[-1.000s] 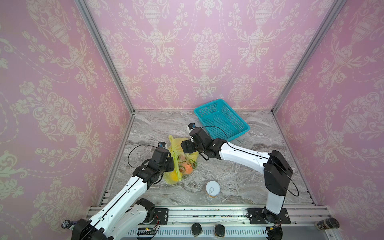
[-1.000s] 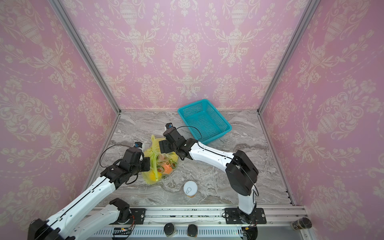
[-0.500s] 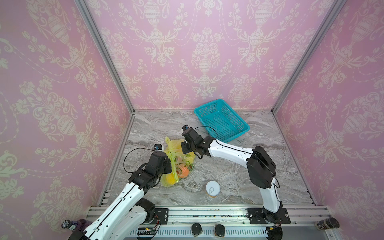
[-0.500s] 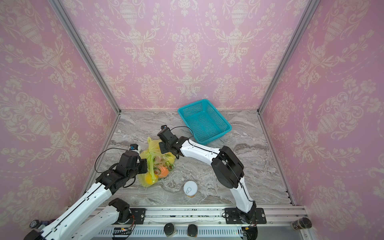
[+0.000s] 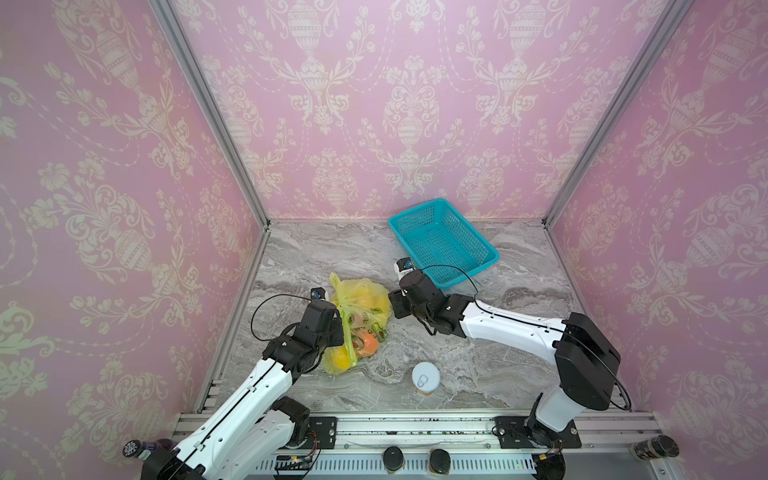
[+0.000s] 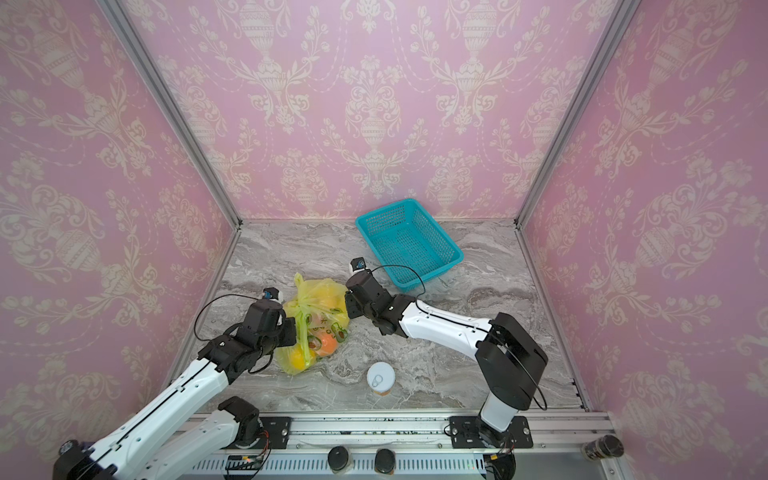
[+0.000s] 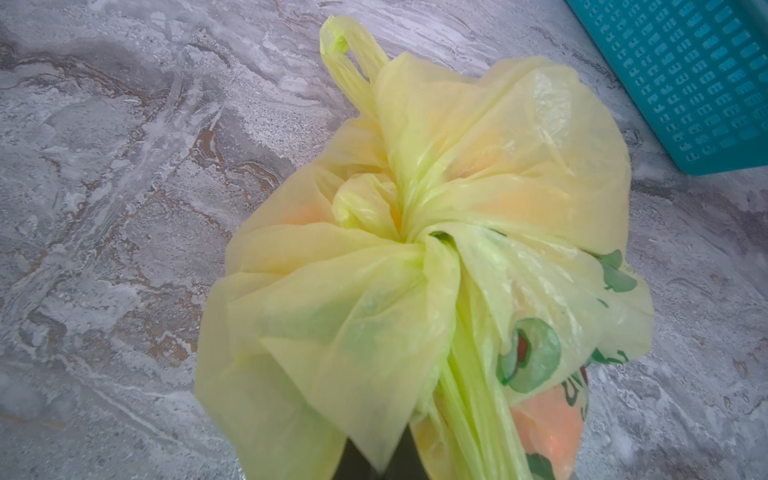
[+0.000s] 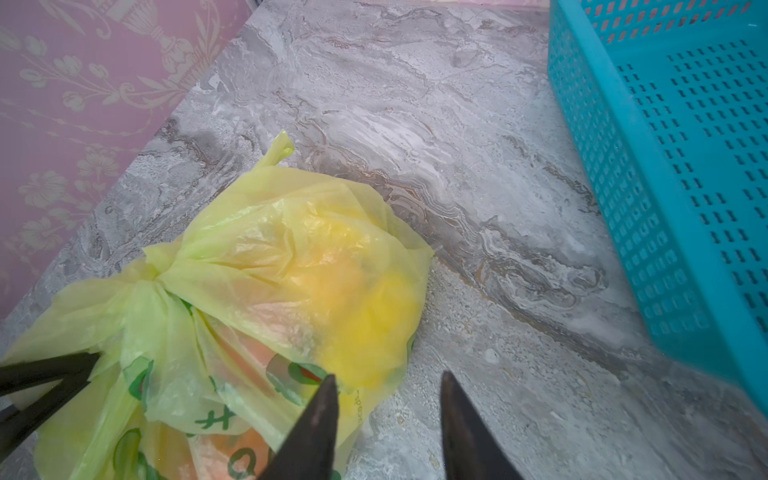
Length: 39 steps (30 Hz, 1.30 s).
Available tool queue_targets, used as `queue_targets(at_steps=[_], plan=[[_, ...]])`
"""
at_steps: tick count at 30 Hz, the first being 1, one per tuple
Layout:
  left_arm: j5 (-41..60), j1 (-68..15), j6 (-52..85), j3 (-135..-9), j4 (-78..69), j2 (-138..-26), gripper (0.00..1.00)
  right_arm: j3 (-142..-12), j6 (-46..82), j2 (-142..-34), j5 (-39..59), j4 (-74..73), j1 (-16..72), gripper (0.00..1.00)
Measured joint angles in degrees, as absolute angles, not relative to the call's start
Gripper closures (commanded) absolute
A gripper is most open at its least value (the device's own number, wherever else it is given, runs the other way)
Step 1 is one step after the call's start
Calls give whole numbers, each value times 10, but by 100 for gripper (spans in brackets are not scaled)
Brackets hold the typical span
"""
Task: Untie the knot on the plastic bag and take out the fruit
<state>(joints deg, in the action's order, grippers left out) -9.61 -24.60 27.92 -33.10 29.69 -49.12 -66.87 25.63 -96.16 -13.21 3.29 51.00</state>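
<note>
The basket sits at the back of the table. Nearer, the bag, its knot tied, holds fruit. The left gripper pinches its plastic, and the right gripper gapes beside it. A can stands in front.

Bright, even light, faint soft shadows — wide-angle bowing at top-view edges; wrist views blurred up close
</note>
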Motion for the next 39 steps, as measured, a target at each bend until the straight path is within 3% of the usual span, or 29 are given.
queue_targets(at_steps=[6, 12, 15, 19, 21, 26, 32, 33, 37, 39], plan=[[-96, -246, 279, -333, 297, -491, 100, -775, 260, -1043, -104, 53, 518, 7], [-96, -246, 279, -333, 297, -481, 100, -876, 261, -1133, -85, 90, 534, 10], [-96, -246, 279, -333, 297, -480, 100, -894, 266, -1163, -83, 108, 538, 27], [-96, -246, 279, -333, 297, -480, 100, -898, 271, -1178, -84, 128, 539, 80], [-96, -246, 279, -333, 297, -479, 100, -898, 272, -1178, -89, 130, 539, 98], [-96, -246, 279, -333, 297, -469, 100, -880, 279, -1167, -112, 122, 539, 100], [-96, -246, 279, -333, 298, -469, 100, -767, 281, -1079, -152, 71, 539, 100], [-96, -246, 279, -333, 298, -469, 100, -752, 281, -1064, -157, 60, 539, 95], [-96, -246, 279, -333, 298, -469, 100, -755, 267, -1049, -164, 50, 539, 32], [-96, -246, 279, -333, 298, -469, 100, -780, 264, -1058, -166, 64, 539, 14]])
